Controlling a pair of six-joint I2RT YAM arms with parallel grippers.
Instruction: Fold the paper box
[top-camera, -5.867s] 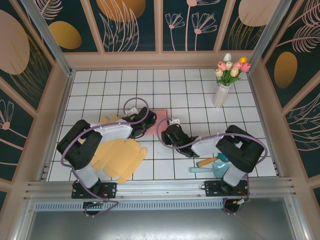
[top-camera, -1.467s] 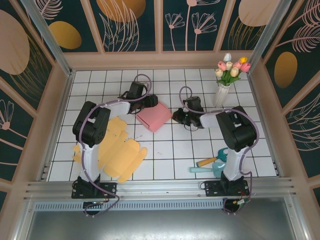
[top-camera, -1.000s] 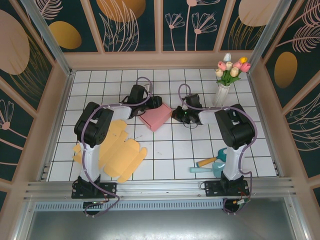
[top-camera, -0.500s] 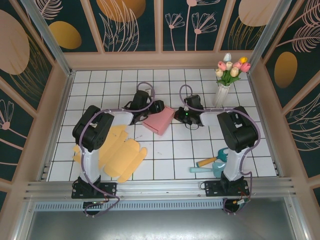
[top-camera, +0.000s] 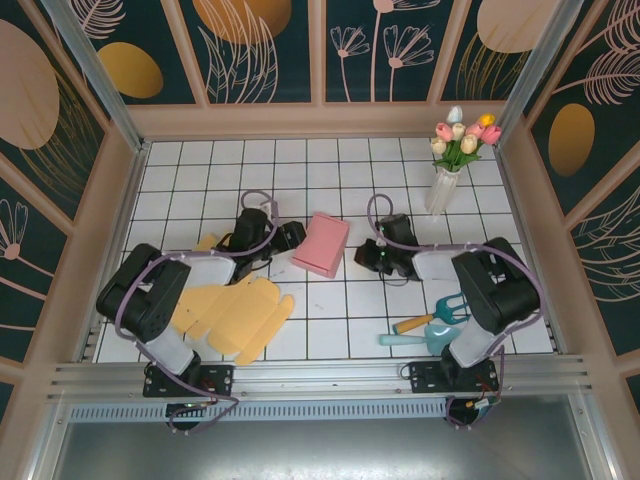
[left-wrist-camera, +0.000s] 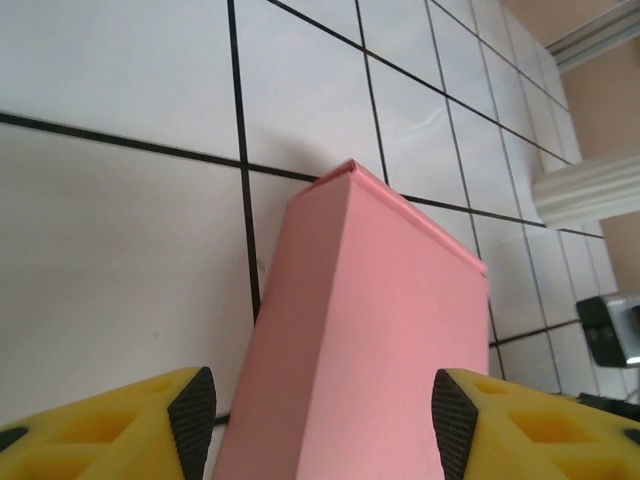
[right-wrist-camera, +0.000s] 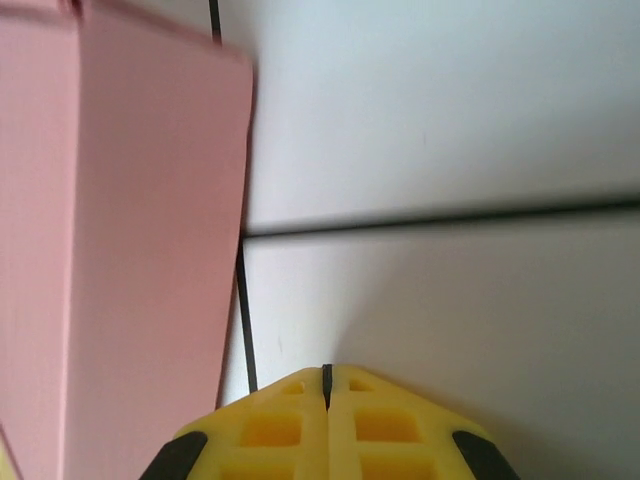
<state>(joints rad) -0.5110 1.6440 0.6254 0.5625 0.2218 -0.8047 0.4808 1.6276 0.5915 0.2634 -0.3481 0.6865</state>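
The pink paper box (top-camera: 322, 245) stands folded up on the white tiles near the middle of the table. My left gripper (top-camera: 294, 237) lies just left of it. In the left wrist view the box (left-wrist-camera: 380, 340) runs up between the two spread yellow fingers (left-wrist-camera: 190, 420) of the open left gripper (left-wrist-camera: 322, 425), with a gap on the left side. My right gripper (top-camera: 363, 256) sits just right of the box, a little apart. Its fingers (right-wrist-camera: 325, 385) are pressed together on nothing, and the box's pink side (right-wrist-camera: 130, 250) fills the left of that view.
A flat yellow cardboard cut-out (top-camera: 235, 312) lies at the front left, under the left arm. A white vase of tulips (top-camera: 445, 180) stands at the back right. Teal and orange toy garden tools (top-camera: 430, 325) lie near the right arm's base. Walls ring the table.
Both arms stayed close by and the box stayed near the middle of the table. It was tilted between the grippers and now stands squarely by itself.
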